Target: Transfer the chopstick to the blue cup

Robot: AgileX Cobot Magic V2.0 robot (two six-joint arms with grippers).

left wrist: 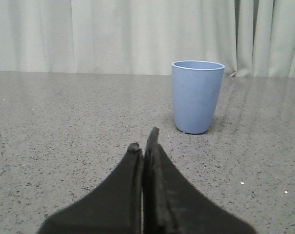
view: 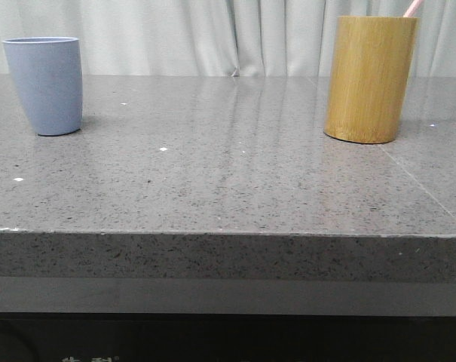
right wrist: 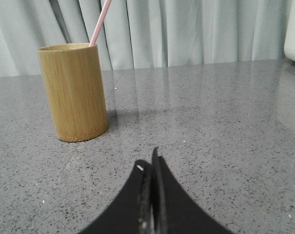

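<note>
The blue cup (view: 45, 84) stands upright at the table's far left; the left wrist view has this blue cup (left wrist: 197, 96) a short way beyond my left gripper (left wrist: 144, 140), whose black fingers are pressed together with nothing between them. The pale pink chopstick (view: 413, 7) leans out of the bamboo cylinder (view: 369, 78) at the far right, only its top end showing. In the right wrist view the chopstick (right wrist: 99, 22) pokes above the bamboo cylinder (right wrist: 74, 91), well ahead of my right gripper (right wrist: 148, 160), which is shut and empty.
The grey speckled table (view: 228, 181) runs between the two cups, with its front edge (view: 228, 235) near the camera. Pale curtains hang behind. A white object (right wrist: 294, 29) sits at the table's far side in the right wrist view.
</note>
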